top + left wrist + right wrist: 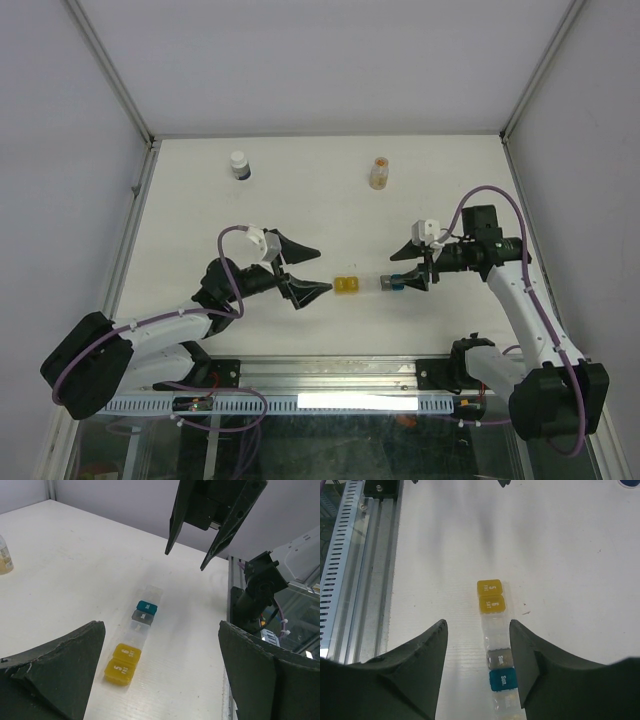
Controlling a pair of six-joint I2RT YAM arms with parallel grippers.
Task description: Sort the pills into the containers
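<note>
Low at centre of the overhead view, the strip (372, 284) lies flat: two yellow boxes (347, 285), a clear stretch, a grey lid (499, 658), then a teal box (400, 282). The left gripper (322, 270) and right gripper (394, 270) both gape, one at each end.

Yellow lids (491, 596): small characters on both; grey lid (500, 658), teal lid (503, 681): "Sun."

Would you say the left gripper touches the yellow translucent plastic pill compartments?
Apart. The left wrist view shows bare table between the left gripper and the yellow compartments.
</note>
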